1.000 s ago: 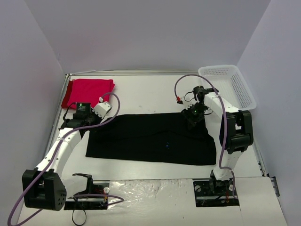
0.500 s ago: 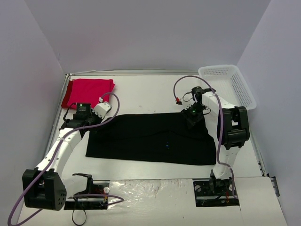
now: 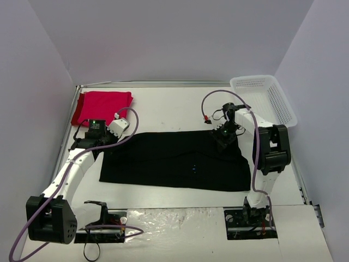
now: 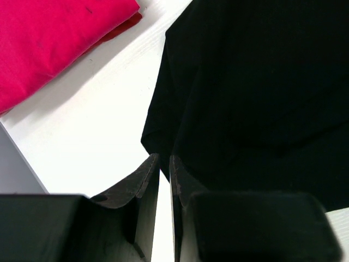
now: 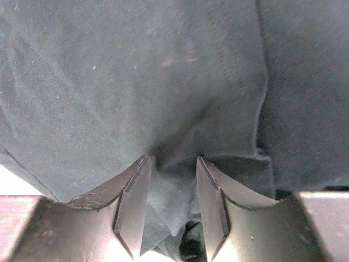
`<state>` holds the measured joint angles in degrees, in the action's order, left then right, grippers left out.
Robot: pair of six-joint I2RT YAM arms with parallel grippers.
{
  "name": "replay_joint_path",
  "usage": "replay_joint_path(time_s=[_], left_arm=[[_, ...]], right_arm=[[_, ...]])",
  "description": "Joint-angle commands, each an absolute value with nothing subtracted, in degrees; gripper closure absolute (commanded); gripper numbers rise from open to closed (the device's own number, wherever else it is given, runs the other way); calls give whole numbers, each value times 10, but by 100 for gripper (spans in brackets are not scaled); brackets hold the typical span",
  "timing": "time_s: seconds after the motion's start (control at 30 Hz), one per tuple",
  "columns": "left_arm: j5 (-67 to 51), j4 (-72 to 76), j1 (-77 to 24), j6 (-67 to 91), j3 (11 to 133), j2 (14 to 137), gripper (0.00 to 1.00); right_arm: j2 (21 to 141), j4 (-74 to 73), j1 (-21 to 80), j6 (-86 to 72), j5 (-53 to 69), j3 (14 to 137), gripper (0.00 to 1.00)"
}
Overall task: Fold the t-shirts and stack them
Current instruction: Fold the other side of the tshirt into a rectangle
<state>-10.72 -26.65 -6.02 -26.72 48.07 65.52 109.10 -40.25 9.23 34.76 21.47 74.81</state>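
**Both hands set on the far edge of the black shirt, ready for a fold**

The black t-shirt (image 3: 174,161) lies spread as a long, flat rectangle across the middle of the tabletop (image 3: 174,109), its matte cloth mostly smooth with a few shallow creases. The red t-shirt (image 3: 103,106) sits folded into a neat pad in the far-left corner, presumably as the base of the stack. A white mesh basket (image 3: 267,95) stands in the far-right corner, apart from both.

The left hand (image 4: 163,158) is closed to a thin slit at the black shirt's far-left corner, and the hem meets its tips, so it looks to have that corner pinched. The right hand (image 5: 172,161) is down near the far-right corner with its fingers (image 5: 133,191) part-open and pressed into the cloth. A soft pucker is gathered between them beside a stitched seam, but I judge the grip not yet firm.

Taking the two ends of one long edge makes sense. Limp jersey sags and twists if lifted at one point, whereas held at both ends the edge can travel level toward the near edge.
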Motion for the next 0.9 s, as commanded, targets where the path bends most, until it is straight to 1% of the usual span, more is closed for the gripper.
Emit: replay_joint_path(time_s=[0.0,0.07,0.23,0.27,0.33,0.37,0.4,0.7,0.73,0.8,0.87], left_arm=[[-117,-264,-57,-258,479,641,87],[-117,-265,-57,-258,479,638,87],[-119,-264,-57,-256,478,636,87],[-119,-264,-57,-257,478,636,87],[-120,-265,-58,-257,478,637,87],[-119,-265,-57,-257,477,636,87],[-120,-265,-57,-258,477,636,87],[-122,-266,-57,-257,476,633,87],[-123,-266,-57,-256,476,632,87],[-123,-267,-58,-257,475,632,87],[-123,-266,-57,-256,475,632,87]], right_arm=[[1054,-432,100,348,229,733,65],[1050,-432,104,345,232,726,66],[1028,-434,112,337,230,715,75],[1025,-436,116,336,230,714,82],[1015,-438,118,335,229,708,92],[1012,-441,119,334,229,706,98],[1009,-441,120,332,229,702,100],[962,-456,131,331,229,675,100],[961,-456,131,331,224,675,99],[962,-454,130,331,221,673,74],[967,-452,130,334,218,675,64]])
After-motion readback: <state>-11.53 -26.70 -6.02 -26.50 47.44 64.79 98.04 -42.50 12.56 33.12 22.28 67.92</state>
